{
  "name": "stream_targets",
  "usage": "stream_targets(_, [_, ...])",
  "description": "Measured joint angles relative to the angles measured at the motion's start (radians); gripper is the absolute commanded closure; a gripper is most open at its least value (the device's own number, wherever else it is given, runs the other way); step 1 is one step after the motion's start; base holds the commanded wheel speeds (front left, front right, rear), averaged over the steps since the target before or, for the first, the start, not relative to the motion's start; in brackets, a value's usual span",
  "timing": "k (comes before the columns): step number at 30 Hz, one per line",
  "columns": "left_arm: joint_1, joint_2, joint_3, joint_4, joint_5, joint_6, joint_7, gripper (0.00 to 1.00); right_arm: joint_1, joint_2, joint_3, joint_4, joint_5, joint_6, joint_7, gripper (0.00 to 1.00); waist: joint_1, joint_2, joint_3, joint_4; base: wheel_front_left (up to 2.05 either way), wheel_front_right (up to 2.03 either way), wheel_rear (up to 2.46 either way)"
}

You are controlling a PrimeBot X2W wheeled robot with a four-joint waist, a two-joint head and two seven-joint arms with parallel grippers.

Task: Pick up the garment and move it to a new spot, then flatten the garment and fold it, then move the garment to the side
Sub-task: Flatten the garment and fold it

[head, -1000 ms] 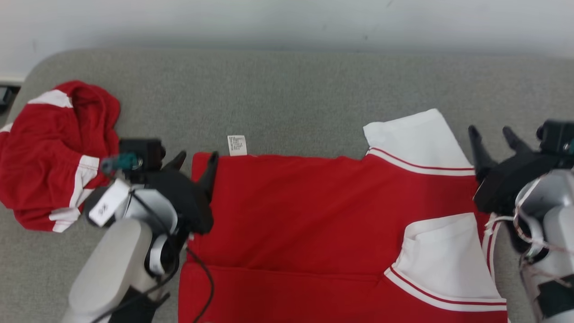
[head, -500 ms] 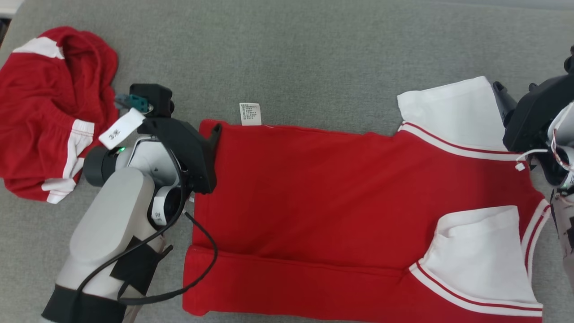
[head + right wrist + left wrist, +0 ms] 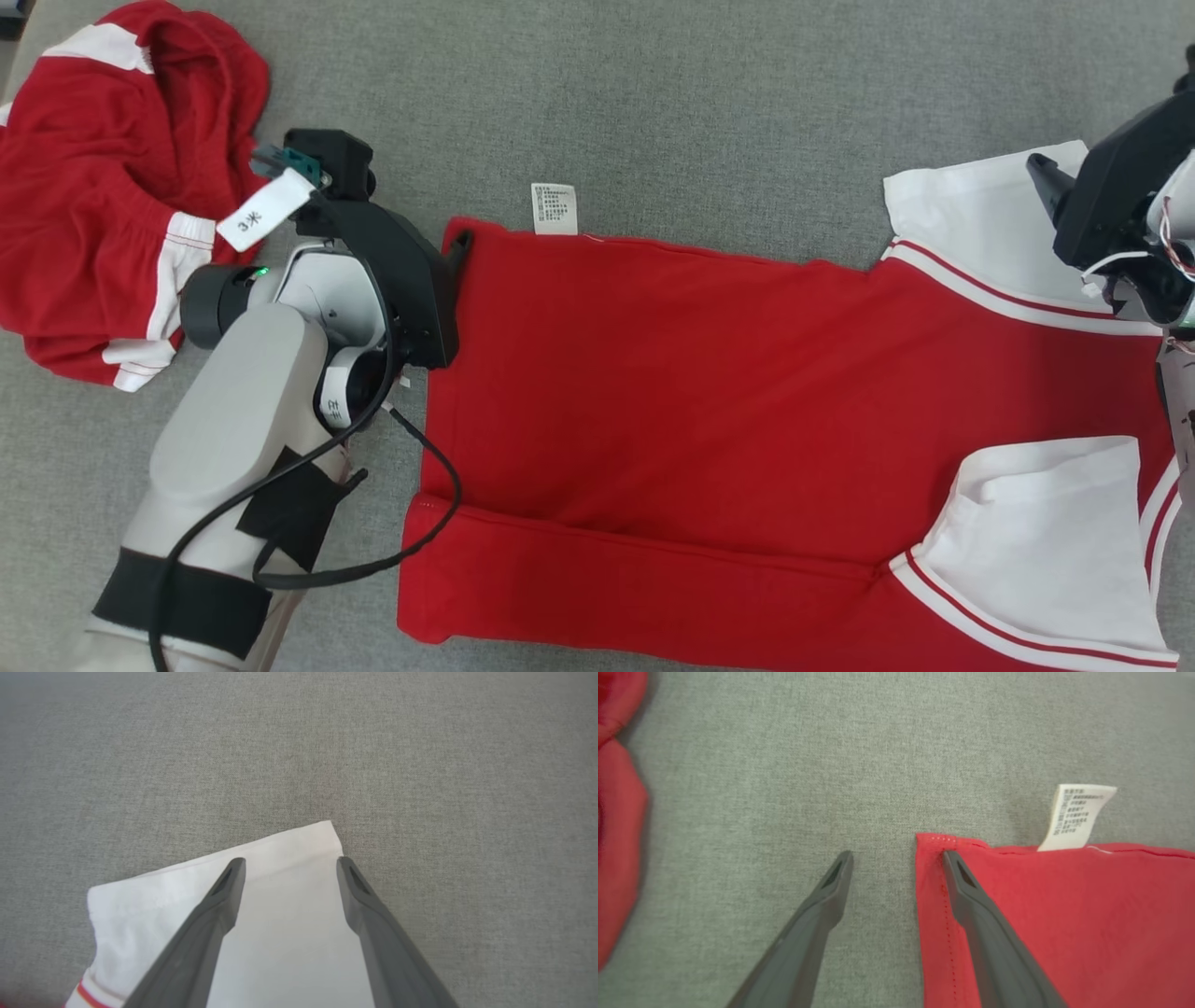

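While both jaws gape empty | red, white-sleeved garment (image 3: 700, 401) lies flat | near edge folded over

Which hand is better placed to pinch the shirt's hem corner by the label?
Left. The left hand is open, straddling the shirt corner beside the label, one finger over the red cloth. The right hand hovers over the white sleeve at the far end.

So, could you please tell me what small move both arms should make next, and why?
Probably lower both and close them. The left gripper stands open astride the red shirt's far hem corner, and the right gripper stands open over the far white sleeve. Neither grips cloth yet, and the shirt looks only partly folded.
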Motion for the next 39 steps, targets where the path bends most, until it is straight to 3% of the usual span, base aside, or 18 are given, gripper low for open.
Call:
stream_targets(8, [-0.023, -0.01, -0.009, 0.019, -0.009, -0.028, 0.0, 0.0, -0.017, 0.0, -0.002, 0.032, -0.001, -0.003, -0.002, 0.0, -0.0001, -0.0001, 0.013, -0.01, 0.0, 0.0, 0.0])
stream_targets(9, [-0.024, -0.012, -0.009, 0.019, -0.009, -0.036, 0.0, 0.15, -0.031, -0.004, -0.005, 0.036, -0.001, -0.004, -0.004, 0.0, -0.0001, -0.0001, 0.016, -0.01, 0.0, 0.0, 0.0])
stream_targets(10, [-0.027, -0.014, -0.011, 0.019, -0.009, -0.042, 0.0, 0.53, -0.045, -0.008, -0.009, 0.04, -0.002, -0.006, -0.006, 0.0, 0.0, -0.0001, 0.018, -0.01, 0.0, 0.0, 0.0])
stream_targets(11, [-0.034, -0.017, -0.012, 0.021, -0.009, -0.044, 0.0, 0.65, -0.058, -0.01, -0.01, 0.044, -0.002, -0.011, -0.009, 0.0, 0.0, -0.0001, 0.021, -0.01, 0.0, 0.0, 0.0])
stream_targets(12, [-0.04, -0.02, -0.016, 0.022, -0.009, -0.045, 0.0, 0.95, -0.063, -0.011, -0.011, 0.047, -0.002, -0.012, -0.009, 0.0, 0.0, -0.0001, 0.023, -0.009, 0.0, 0.0, 0.0])
stream_targets(13, [-0.044, -0.024, -0.018, 0.023, -0.009, -0.045, 0.0, 1.0, -0.064, -0.012, -0.011, 0.052, -0.002, -0.012, -0.009, 0.0, 0.0, -0.0001, 0.024, -0.007, 0.0, 0.0, 0.0])
stream_targets(24, [-0.059, -0.04, -0.038, 0.048, -0.018, -0.079, 0.016, 1.0, -0.083, -0.021, -0.002, 0.103, -0.018, -0.021, 0.019, 0.0, 0.0, 0.0, 0.03, 0.018, 0.0, 0.0, 0.0])
stream_targets(25, [-0.059, -0.04, -0.039, 0.049, -0.018, -0.08, 0.018, 0.98, -0.083, -0.019, 0.0, 0.111, -0.018, -0.021, 0.025, 0.0, 0.0, -0.0001, 0.028, 0.019, 0.0, 0.0, 0.0])
stream_targets(27, [-0.06, -0.04, -0.04, 0.053, -0.019, -0.081, 0.025, 0.78, -0.083, -0.02, 0.002, 0.119, -0.018, -0.021, 0.038, 0.0, 0.0, -0.0001, 0.024, 0.02, 0.0, 0.0, 0.0])
stream_targets(28, [-0.06, -0.04, -0.041, 0.055, -0.019, -0.082, 0.028, 0.75, -0.083, -0.021, 0.002, 0.121, -0.017, -0.021, 0.046, 0.03, 0.0, -0.0001, 0.022, 0.021, 0.0, 0.0, 0.0])
stream_targets(29, [-0.06, -0.039, -0.042, 0.058, -0.019, -0.088, 0.035, 0.66, -0.083, -0.021, 0.002, 0.123, -0.017, -0.02, 0.051, 0.06, -0.0001, -0.0001, 0.02, 0.022, 0.0, 0.0, 0.0])
stream_targets(31, [-0.06, -0.039, -0.043, 0.061, -0.029, -0.089, 0.037, 0.61, -0.083, -0.022, 0.003, 0.125, -0.017, -0.021, 0.054, 0.11, 0.0, -0.0001, 0.016, 0.022, 0.0, 0.0, 0.0])
stream_targets(35, [-0.06, -0.04, -0.044, 0.064, -0.044, -0.097, 0.045, 0.63, -0.083, -0.028, -0.002, 0.132, -0.018, -0.022, 0.062, 0.27, -0.0001, -0.0001, 0.009, 0.023, 0.0, 0.0, 0.0])
stream_targets(39, [-0.061, -0.042, -0.05, 0.064, -0.047, -0.098, 0.056, 0.63, -0.082, -0.041, -0.02, 0.146, -0.017, -0.036, 0.07, 0.26, -0.0001, 0.0, 0.007, 0.028, 0.0, 0.0, 0.0])
